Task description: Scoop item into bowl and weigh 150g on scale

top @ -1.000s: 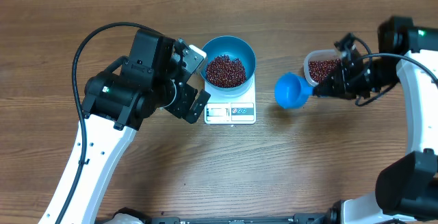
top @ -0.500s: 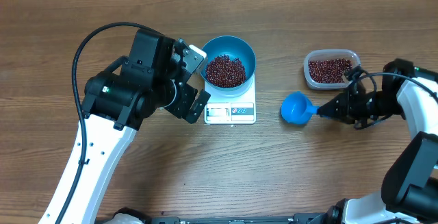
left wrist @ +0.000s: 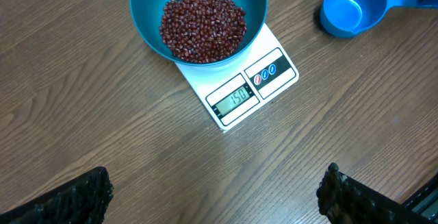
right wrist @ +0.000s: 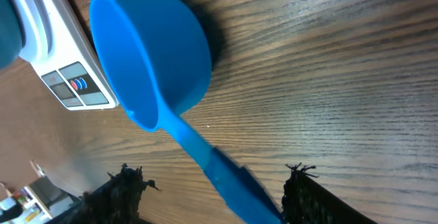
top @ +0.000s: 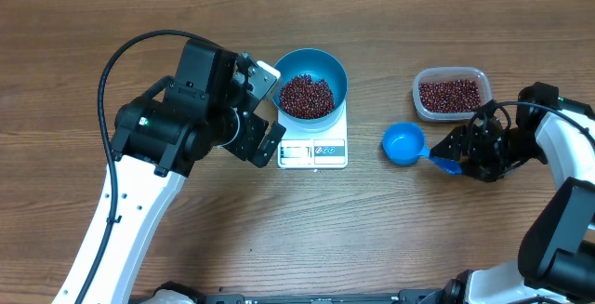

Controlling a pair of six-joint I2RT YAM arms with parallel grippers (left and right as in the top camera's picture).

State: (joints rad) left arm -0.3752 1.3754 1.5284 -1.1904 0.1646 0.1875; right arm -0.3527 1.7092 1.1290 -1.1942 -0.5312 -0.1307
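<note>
**Desk** [top: 372, 239]: brown wood-grain top. Wide bare stretches along the near edge and at the far left; the far edge runs across the top of the overhead view.

**Scale** [top: 314, 152]: white and square, near the middle of the desk, display [left wrist: 238, 97] towards the near edge. It reads 150. Bare wood on all four sides.

**Bowl** [top: 311, 60]: round and blue, standing on the back of the scale. Its rim overhangs the rear and side edges of the platform, leaving the display and buttons uncovered.

**Beans** [left wrist: 202, 22]: a dark red-brown heap in the bottom of the bowl, well below the rim. A second lot [top: 451, 95] lies in the tub.

**Tub** [top: 417, 99]: clear plastic with rounded corners, on the desk to the right of the bowl and well apart from it.

**Scoop** [top: 403, 144]: small and blue, cup empty, resting on the desk between the scale and the right arm, just in front of the tub. A strip of wood separates it from the scale's edge. Its handle [right wrist: 226, 179] points right.

**Left gripper** [top: 268, 107]: jaws spread wide with nothing between them, hanging just left of the scale and bowl, clear of both.

**Right gripper** [right wrist: 212, 172]: low over the desk at the handle's end. Jaws parted, one finger on each side of the handle with a gap showing on both sides.
</note>
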